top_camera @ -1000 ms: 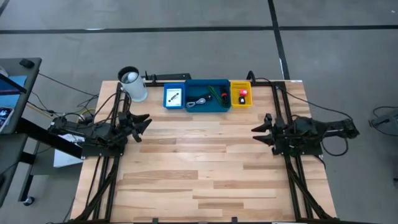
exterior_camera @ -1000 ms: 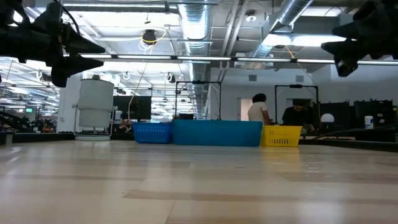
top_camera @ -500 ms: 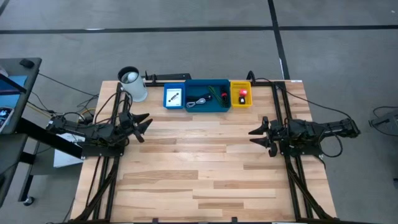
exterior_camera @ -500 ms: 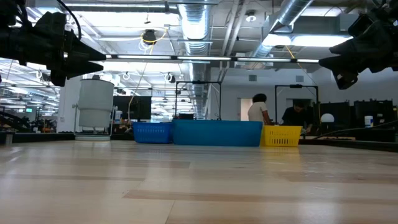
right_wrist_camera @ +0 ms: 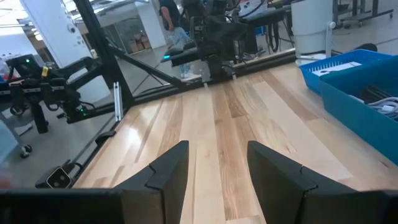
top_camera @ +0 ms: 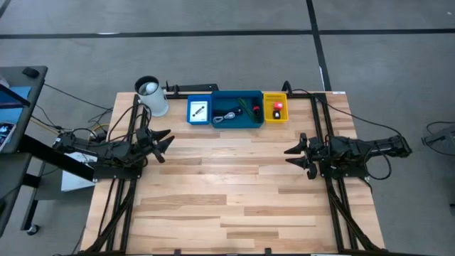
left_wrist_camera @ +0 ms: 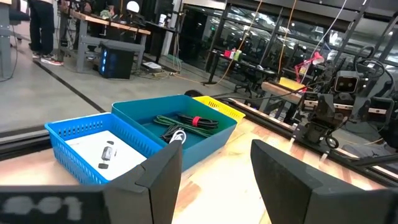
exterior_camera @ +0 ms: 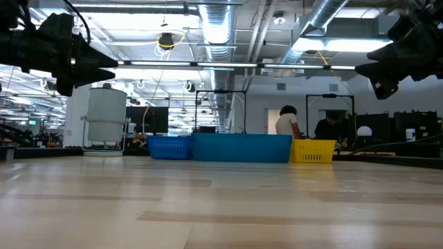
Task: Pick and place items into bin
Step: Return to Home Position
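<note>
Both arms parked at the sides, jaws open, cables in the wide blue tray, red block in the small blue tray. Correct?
No. The red block sits in the yellow tray, not the small blue tray, which holds a white packet; the high view shows it. The rest stands: cables in the wide blue tray, left arm and right arm at the sides, jaws open.

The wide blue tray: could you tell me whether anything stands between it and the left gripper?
Nothing visible does: only table top lies between the left gripper and the wide blue tray. The small blue tray and white cup stand aside.
</note>
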{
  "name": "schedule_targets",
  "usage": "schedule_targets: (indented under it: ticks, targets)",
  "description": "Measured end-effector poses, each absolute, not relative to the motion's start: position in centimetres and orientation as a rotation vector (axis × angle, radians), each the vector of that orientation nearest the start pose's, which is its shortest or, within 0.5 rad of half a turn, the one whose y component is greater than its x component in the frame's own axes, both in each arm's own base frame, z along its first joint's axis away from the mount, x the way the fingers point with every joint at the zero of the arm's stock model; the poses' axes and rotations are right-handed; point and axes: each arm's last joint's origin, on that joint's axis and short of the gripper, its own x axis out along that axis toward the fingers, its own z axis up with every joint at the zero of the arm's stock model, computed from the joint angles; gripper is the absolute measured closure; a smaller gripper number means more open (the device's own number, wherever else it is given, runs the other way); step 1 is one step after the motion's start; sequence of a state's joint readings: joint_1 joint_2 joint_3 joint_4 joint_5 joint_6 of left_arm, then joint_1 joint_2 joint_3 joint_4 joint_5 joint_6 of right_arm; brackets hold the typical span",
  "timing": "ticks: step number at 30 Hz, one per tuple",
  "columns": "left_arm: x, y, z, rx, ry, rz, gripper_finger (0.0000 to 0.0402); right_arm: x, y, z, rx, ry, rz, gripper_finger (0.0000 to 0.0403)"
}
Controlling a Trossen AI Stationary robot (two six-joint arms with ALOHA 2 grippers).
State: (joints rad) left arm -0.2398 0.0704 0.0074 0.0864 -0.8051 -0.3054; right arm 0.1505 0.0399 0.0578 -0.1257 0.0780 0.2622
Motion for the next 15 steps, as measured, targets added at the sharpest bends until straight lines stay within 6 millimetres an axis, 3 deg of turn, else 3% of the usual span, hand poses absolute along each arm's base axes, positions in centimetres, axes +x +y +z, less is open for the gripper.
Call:
schedule_targets:
  ticks: [15]
  targets:
    - [9.50, -0.18, 16.86, -0.308, -0.106, 0.557, 0.0220, 9.54, 1.22, 16.80, 0.250, 0.116, 0.057, 0.0241]
